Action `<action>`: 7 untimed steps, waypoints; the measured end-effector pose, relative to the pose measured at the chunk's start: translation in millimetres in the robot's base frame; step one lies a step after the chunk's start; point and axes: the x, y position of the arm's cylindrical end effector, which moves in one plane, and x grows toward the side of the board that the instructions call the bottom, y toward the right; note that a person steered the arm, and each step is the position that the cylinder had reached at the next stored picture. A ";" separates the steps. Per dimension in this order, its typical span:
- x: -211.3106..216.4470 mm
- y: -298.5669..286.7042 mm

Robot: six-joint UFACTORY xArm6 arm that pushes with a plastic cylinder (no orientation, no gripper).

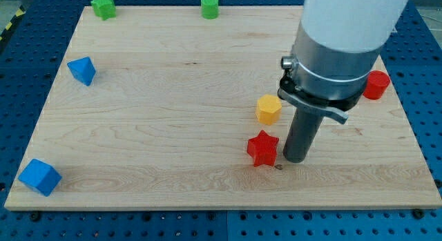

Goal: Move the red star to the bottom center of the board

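Observation:
The red star [262, 147] lies on the wooden board [173, 117], right of centre and near the view's bottom edge. My tip [295, 160] rests on the board just to the star's right, a small gap away from it. The rod rises from there into the large arm body, which hides the board's top right part.
A yellow hexagon block [268, 109] sits just above the star. A red cylinder [377, 84] is at the right edge. A green star [103, 6] and a green cylinder [209, 6] are along the top. A blue block [82, 70] is at left, and a blue cube [39, 177] at bottom left.

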 end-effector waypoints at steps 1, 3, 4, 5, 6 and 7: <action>-18.8 -13.1; -19.2 -48.3; -19.2 -61.7; -19.1 -61.8; -16.0 -61.8; -9.0 -69.1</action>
